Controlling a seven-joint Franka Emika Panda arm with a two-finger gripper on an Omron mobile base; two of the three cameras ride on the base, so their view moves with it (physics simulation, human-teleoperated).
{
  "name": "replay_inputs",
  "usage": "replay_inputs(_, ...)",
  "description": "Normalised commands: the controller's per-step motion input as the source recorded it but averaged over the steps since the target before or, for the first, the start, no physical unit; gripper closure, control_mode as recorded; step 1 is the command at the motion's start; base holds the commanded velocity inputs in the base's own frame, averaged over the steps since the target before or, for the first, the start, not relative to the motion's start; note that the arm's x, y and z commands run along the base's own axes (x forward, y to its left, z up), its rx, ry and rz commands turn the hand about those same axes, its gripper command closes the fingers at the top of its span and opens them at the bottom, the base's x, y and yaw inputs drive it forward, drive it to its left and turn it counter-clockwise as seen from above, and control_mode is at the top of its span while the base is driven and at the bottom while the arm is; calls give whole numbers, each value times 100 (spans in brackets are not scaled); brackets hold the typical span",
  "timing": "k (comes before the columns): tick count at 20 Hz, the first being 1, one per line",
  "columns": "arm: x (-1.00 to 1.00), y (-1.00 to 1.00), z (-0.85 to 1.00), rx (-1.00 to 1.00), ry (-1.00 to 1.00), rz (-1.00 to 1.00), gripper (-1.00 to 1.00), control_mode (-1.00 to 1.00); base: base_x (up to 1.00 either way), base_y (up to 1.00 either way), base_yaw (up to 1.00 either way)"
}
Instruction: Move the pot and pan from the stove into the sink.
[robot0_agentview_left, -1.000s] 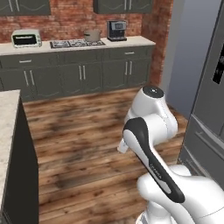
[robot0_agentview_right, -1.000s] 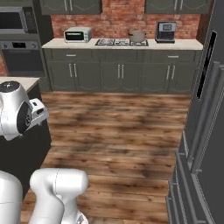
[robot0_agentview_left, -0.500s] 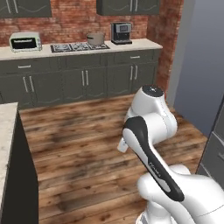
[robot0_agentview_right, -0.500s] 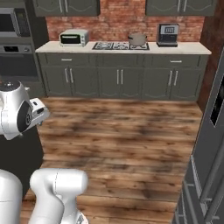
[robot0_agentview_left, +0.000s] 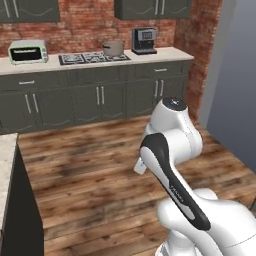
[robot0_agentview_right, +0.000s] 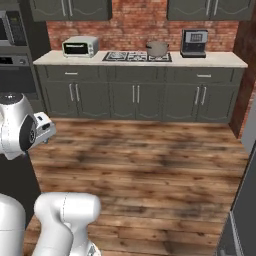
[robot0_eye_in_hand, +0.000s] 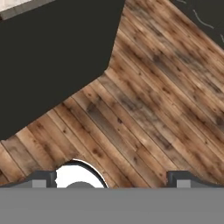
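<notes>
Since a second ago my base has driven forward and the far counter has grown larger in both base views; nothing on it moved. Left to right along that counter: toaster oven (robot0_agentview_left: 28, 51), then the stove (robot0_agentview_left: 85, 58) with the pot (robot0_agentview_left: 113, 48) on its right rear burner, then the coffee machine (robot0_agentview_left: 144, 40). I think the pan is too small to make out from here. My gripper (robot0_eye_in_hand: 112, 177) hangs over bare floor, jaws spread wide, nothing between them. I should keep driving until the stove sits squarely ahead, then reach for the pot's rim
</notes>
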Motion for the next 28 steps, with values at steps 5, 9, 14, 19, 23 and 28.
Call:
replay_inputs(5,0,0,0,0,0,0,-100,100,67,0,0)
replay_inputs(9,0,0,0,0,0,0,-100,100,67,0,0)
replay_inputs(14,0,0,0,0,0,0,-100,100,67,0,0)
replay_inputs(19,0,0,0,0,0,0,-100,100,71,0,0)
replay_inputs(23,0,0,0,0,0,0,-100,100,77,0,0)
replay_inputs(28,0,0,0,0,0,0,-100,100,80,6,0)
